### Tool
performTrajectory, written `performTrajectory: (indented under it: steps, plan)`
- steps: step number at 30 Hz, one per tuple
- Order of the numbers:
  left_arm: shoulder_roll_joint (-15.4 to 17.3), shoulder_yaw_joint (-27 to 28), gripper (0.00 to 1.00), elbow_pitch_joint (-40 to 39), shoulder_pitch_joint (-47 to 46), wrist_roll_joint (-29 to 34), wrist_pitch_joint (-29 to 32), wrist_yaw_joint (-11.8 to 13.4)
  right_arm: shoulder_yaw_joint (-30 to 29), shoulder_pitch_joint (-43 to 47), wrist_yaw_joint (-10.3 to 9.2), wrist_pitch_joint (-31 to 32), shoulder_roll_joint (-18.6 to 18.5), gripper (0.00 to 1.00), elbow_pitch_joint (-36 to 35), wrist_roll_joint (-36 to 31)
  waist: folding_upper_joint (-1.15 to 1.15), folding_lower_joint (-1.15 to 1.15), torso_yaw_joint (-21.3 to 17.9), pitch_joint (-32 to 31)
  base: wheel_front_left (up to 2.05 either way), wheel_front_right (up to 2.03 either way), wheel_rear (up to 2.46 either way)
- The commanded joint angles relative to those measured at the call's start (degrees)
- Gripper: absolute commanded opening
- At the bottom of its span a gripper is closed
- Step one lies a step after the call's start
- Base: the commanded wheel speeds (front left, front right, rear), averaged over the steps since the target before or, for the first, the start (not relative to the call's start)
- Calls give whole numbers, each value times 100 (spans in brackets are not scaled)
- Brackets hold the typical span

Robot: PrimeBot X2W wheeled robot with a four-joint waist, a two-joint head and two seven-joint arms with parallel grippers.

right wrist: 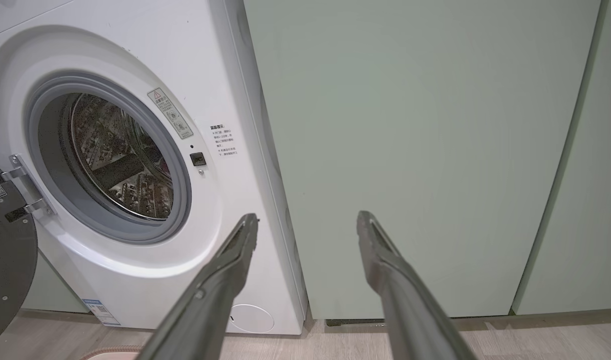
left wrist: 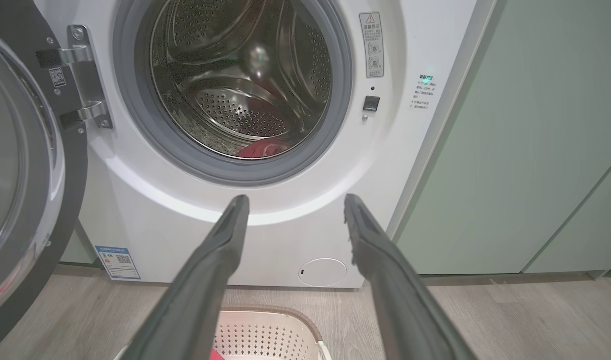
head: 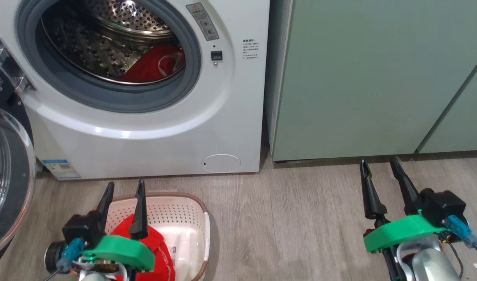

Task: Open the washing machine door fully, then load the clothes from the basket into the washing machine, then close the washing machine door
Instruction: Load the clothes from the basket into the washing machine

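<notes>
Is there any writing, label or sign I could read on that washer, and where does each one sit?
Nothing here reads clearly enough to quote.
Grey warning sticker, washing machine front, right of the opening: red warning triangle; print too small.
Black print block beside it: too small.
Blue label sticker, lower left corner: QR code, text blurred.
Small QR label, washing machine door by the hinge: unreadable.

The black-rimmed round glass door (head: 8,175) hangs wide to the left, leaving the drum mouth of the white washing machine (head: 145,132) unblocked. Bare grey plank floor (head: 285,222) lies right of the cream perforated basket (head: 176,214).
</notes>
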Motion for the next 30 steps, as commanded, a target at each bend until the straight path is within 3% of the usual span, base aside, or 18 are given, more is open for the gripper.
performTrajectory:
  steps: [1, 23, 27, 30]
  plan:
    - [9, 176, 100, -222, -217, -19, -29, 34, 123, -84, 0, -54, -17, 100, -209, 12, 0, 1, 15, 30, 0, 0, 0]
    - [8, 86, 100, -53, -294, 7, -29, 22, 121, -115, 0, -54, -17, 100, -251, 72, 0, 1, 108, 228, 0, 0, 0]
    - [8, 52, 100, 269, -403, -208, -29, 27, 143, -196, 0, -54, -17, 100, -311, 72, 0, 1, 114, 629, 0, 0, 0]
    - [8, 28, 100, 740, -605, -17, -29, -31, 196, -339, 0, -54, -17, 100, -378, 45, 0, 1, 82, 1057, 0, 0, 0]
